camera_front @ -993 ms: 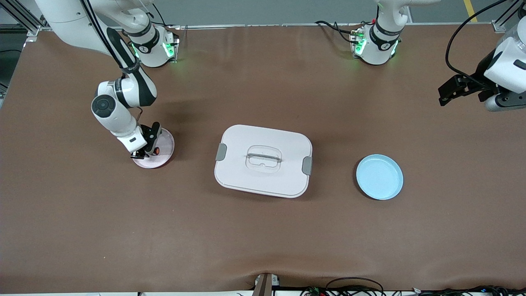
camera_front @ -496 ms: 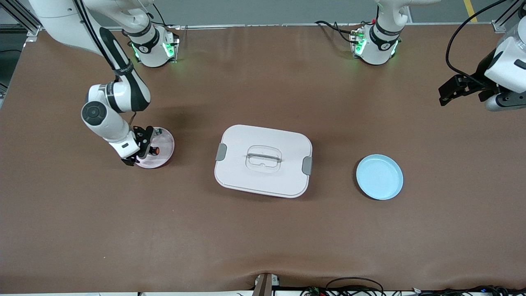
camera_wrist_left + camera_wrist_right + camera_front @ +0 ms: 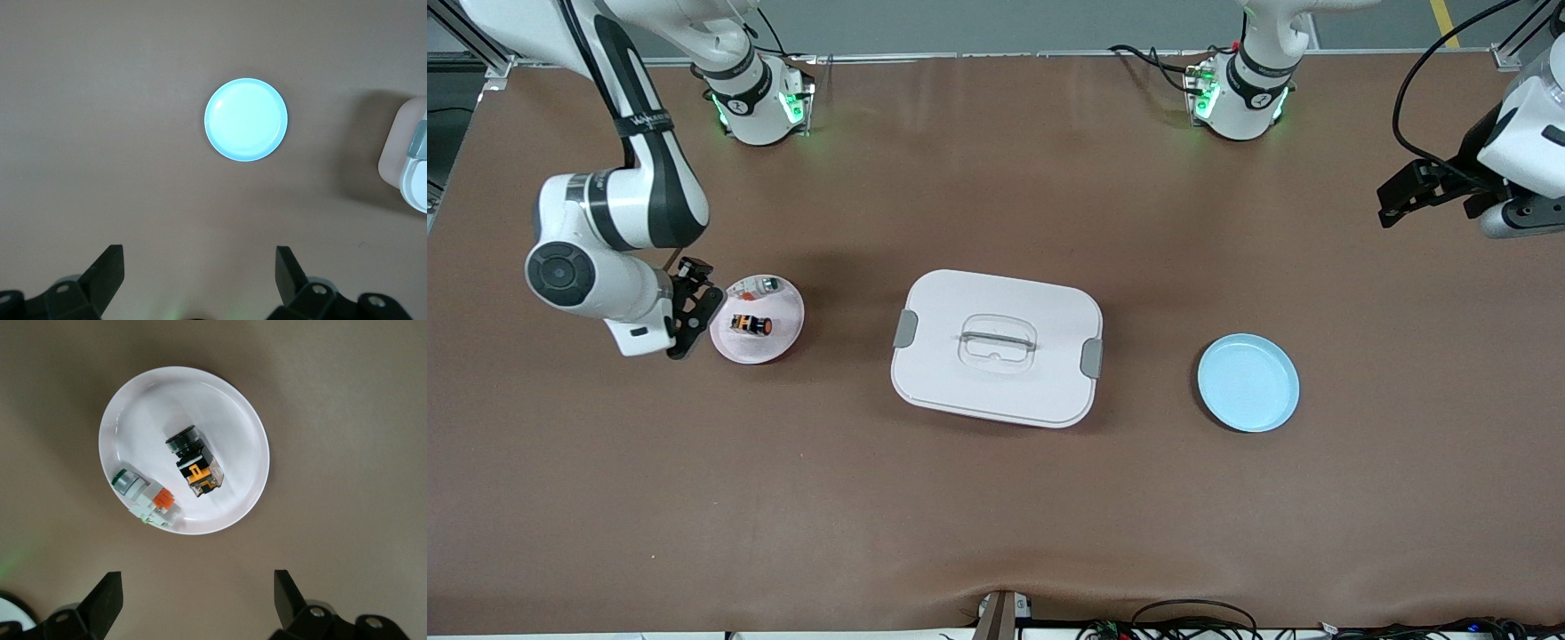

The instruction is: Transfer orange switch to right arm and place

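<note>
Your tiny black orange-marked cylindrical switch (image 3: 751,324) lies in the white round dish (image 3: 783,342), left of frame centre; right gripper (image 3: 687,307) beside it spread and empty, left gripper (image 3: 1405,196) waits, parted, upper right; light, rigid, roll-prone, so pinch its flat sides

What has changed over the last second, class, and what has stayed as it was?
The right gripper has let go of the orange switch and drawn back off the pink plate, toward the right arm's end of the table, fingers open. The switch now lies on that plate. The left gripper, blue plate and lidded box are unmoved.
</note>
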Action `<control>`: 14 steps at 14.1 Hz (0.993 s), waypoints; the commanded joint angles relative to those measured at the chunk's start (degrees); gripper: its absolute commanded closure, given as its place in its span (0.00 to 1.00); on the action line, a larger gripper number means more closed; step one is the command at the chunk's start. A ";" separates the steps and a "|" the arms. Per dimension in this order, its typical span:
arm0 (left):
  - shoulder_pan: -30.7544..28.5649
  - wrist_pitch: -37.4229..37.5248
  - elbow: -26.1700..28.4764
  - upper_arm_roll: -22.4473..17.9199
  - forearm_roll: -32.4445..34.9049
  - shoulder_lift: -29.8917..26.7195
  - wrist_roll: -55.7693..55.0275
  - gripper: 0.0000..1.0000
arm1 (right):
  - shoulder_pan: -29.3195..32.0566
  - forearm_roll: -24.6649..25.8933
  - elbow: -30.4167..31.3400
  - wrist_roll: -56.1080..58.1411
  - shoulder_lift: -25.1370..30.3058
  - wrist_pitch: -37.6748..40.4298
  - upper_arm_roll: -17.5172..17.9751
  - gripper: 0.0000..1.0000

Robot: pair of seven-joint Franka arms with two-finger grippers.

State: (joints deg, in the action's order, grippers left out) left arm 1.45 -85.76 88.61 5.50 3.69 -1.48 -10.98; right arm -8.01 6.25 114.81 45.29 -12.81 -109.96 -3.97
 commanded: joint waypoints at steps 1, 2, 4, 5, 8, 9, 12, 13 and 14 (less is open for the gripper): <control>-0.13 -0.19 0.78 -0.40 -0.79 -1.42 1.31 0.00 | -0.69 0.17 -3.26 -11.33 -0.20 5.09 0.46 0.00; -0.04 -0.19 0.43 -0.40 -0.79 -1.42 1.31 0.00 | -1.30 0.26 -5.19 -15.54 -0.11 8.16 0.54 0.00; -0.04 0.33 0.42 -0.40 -0.79 -1.51 1.31 0.00 | -2.10 0.26 -10.80 -22.33 -0.11 14.75 0.46 0.00; -0.04 0.59 0.42 -0.40 -0.79 -1.51 1.31 0.00 | -2.01 0.08 -13.36 -23.22 -0.11 17.13 0.46 0.00; -0.04 0.69 0.42 -0.40 -0.79 -1.51 1.31 0.00 | -0.88 0.08 -19.69 -23.49 -0.02 22.76 0.11 0.00; -0.04 0.77 0.42 -0.40 -0.79 -1.60 1.31 0.00 | -0.35 0.08 -21.02 -23.50 0.07 23.99 0.02 0.00; -0.04 1.39 0.33 -0.40 -0.79 -1.60 1.31 0.00 | 1.93 -1.92 -22.79 -27.16 1.82 25.77 0.02 0.00; -0.04 1.48 0.33 -0.32 -0.79 -1.60 1.40 0.00 | 2.73 -4.20 -23.05 -29.54 2.44 25.68 -0.07 0.00; -0.04 1.48 0.33 -0.32 -0.79 -1.60 1.40 0.00 | 3.08 -4.49 -24.36 -31.13 2.53 26.02 0.02 0.00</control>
State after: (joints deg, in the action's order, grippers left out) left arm 1.45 -85.08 88.53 5.48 3.69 -1.79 -10.96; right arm -6.43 3.78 91.96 17.79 -11.49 -85.14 -4.53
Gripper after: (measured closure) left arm 0.000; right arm 0.000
